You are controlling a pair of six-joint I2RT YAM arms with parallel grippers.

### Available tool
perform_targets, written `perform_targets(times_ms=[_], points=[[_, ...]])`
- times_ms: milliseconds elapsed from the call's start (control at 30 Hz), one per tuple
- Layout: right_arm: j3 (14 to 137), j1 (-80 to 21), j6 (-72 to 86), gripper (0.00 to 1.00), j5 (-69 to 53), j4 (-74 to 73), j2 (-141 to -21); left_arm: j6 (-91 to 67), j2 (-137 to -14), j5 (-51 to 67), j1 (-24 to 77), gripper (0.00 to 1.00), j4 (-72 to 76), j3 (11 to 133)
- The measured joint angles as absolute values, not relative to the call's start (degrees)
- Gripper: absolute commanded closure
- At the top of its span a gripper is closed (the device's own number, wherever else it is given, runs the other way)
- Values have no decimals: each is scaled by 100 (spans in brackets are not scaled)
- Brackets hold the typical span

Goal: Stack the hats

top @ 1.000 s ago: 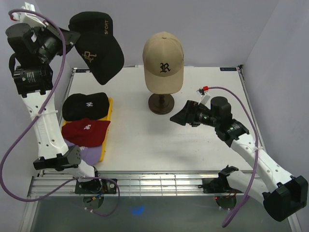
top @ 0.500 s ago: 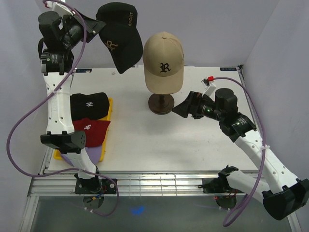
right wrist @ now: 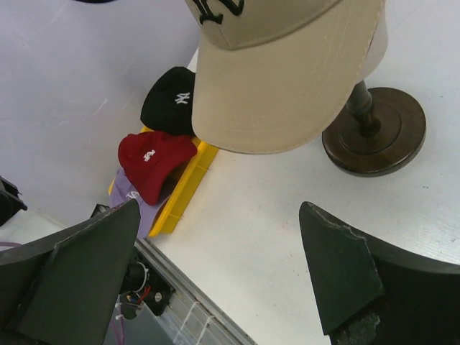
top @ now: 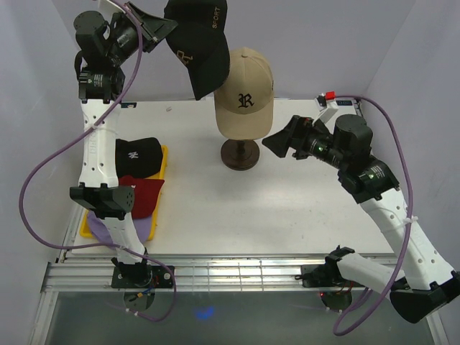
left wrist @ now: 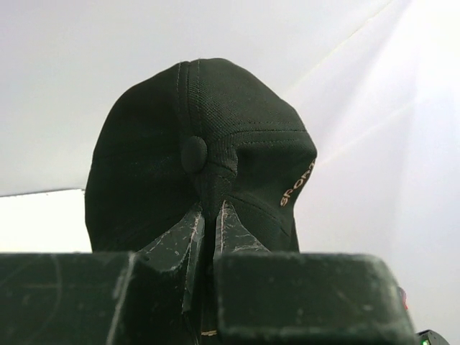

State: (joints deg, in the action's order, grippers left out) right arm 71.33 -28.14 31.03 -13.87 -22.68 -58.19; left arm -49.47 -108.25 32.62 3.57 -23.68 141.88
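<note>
On the white table [top: 287, 215] between pale walls, the yellow tray [top: 164, 165] is holding the NY cap [top: 140, 154], red cap [top: 147, 192] and partly arm-hidden lavender cap [top: 145, 228]. The left gripper [left wrist: 210, 212] is clamping the SPORT cap [top: 201, 43] beside the tan cap [top: 244, 90] on its stand [top: 241, 153]; the right gripper [right wrist: 219, 208] is gaping empty.

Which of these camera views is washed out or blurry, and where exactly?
Left wrist view: bright glare washes out the right side and the lower left corner, though the black SPORT cap is still legible, stitching and lettering included. Right wrist view: evenly lit, the tan cap sharp, no glare. Top external view: even, diffuse light, all in focus.
</note>
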Motion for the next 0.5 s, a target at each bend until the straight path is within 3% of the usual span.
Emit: perform_targets(times_ms=[500], points=[[8807, -2816, 2954, 3, -1385, -2333, -6469, -5105, -10827, 3382, 663, 100, -2102, 14112]])
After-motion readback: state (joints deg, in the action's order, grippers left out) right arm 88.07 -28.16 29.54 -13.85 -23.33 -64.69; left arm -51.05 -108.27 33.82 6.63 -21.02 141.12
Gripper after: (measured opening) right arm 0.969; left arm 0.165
